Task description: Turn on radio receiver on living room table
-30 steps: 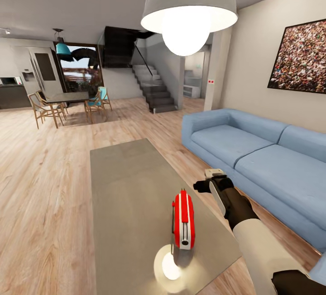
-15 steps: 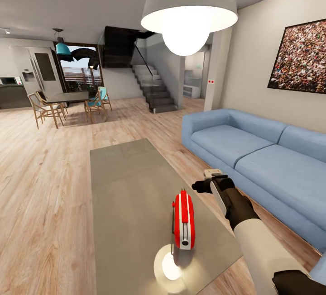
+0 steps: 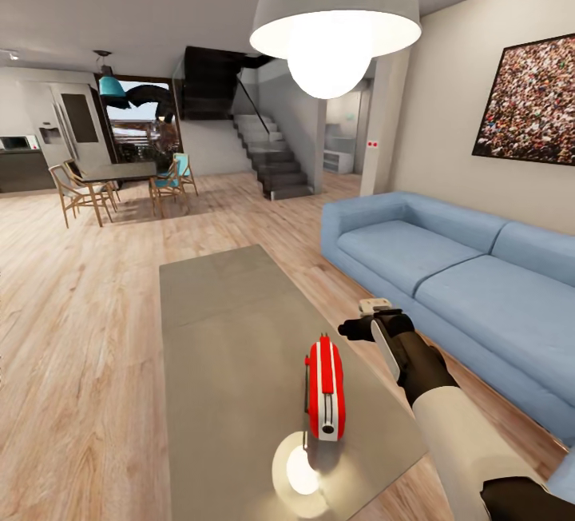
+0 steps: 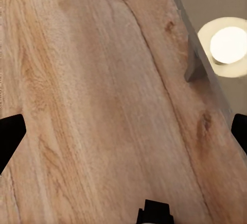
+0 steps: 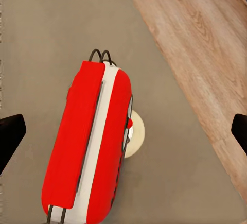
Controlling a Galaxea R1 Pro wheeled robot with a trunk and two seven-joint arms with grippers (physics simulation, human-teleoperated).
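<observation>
The small rounded red radio receiver with a white stripe [image 3: 324, 387] stands on the glossy grey-beige coffee table [image 3: 216, 321], near its close end. Just beside it, the right black end effector [image 3: 351, 329] hovers, fingers apart. Beyond lies a soft blue sofa [image 3: 447, 281].

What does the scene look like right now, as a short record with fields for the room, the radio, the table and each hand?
room: living room, blue sofa along the table's right side, pendant lamp lit overhead
radio receiver: red and white, standing upright on the table near its near end
table: long, grey, glossy, with the lamp's reflection beside the radio
right hand: held above the table to the right of the radio, open, not touching it
left hand: open above the wood floor, holding nothing
</observation>
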